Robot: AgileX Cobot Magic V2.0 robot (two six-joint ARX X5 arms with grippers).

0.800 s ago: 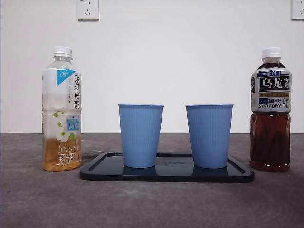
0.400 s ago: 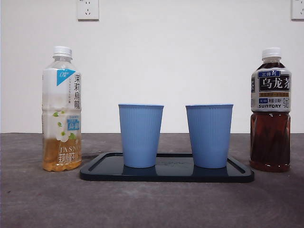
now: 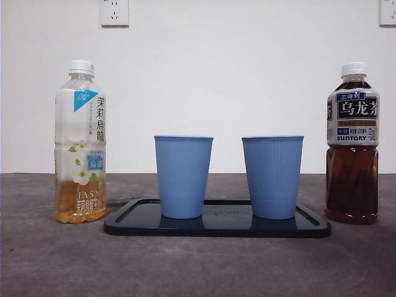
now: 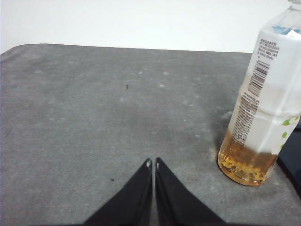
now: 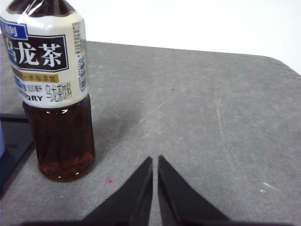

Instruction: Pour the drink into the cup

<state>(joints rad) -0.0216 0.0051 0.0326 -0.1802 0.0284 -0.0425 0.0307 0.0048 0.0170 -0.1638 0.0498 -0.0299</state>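
Observation:
A jasmine tea bottle (image 3: 80, 142) with a white label, white cap and a little amber drink stands at the left. A dark oolong tea bottle (image 3: 352, 143) with a white cap stands at the right. Two blue ribbed cups (image 3: 183, 176) (image 3: 273, 176) stand upright on a black tray (image 3: 216, 230) between them. My left gripper (image 4: 152, 164) is shut and empty, apart from the jasmine bottle (image 4: 263, 101). My right gripper (image 5: 154, 160) is shut and empty, apart from the oolong bottle (image 5: 52, 89). Neither arm shows in the front view.
The table (image 3: 198, 266) is dark grey. A white wall with two power sockets (image 3: 114, 12) rises behind it. The tray's corner (image 5: 11, 139) lies beside the oolong bottle in the right wrist view.

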